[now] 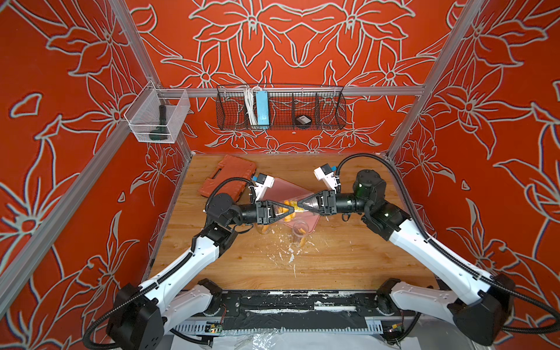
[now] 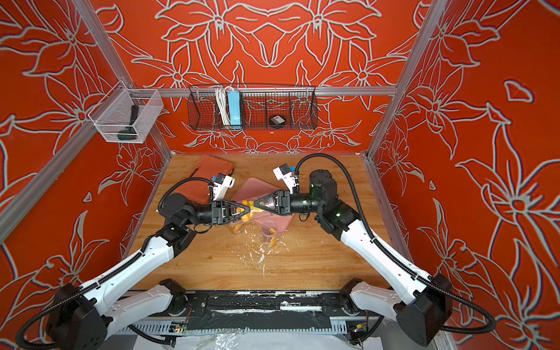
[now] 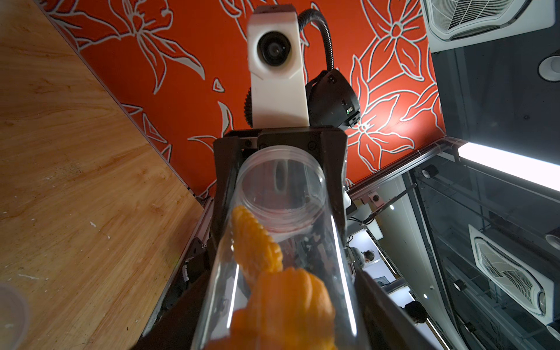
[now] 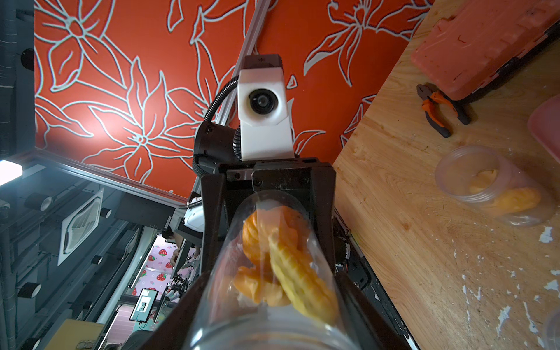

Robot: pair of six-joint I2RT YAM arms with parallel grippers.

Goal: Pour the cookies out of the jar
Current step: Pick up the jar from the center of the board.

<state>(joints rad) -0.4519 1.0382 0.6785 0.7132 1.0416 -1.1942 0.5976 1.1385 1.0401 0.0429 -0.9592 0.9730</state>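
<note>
The jar hangs level in the air over the middle of the surface, above a pink tray, and spans the gap between the two arms. Its threaded mouth, with no lid that I can see, points into the right arm, and its closed end sits at the left arm. The cookies, orange and yellow, lie heaped toward that closed end, all inside. Held flat like this, nothing can spill. I judge it a handover, so that the jar can be gripped by its base and tipped mouth-down over the tray.

The right fingers are clamped on the jar at its mouth end and carry it. The left fingers flank the closed end, widely parted and close against the wall; whether they press on it I cannot tell. Another clear jar, with a few biscuits in it, stands on the surface just in front of the tray.
</note>
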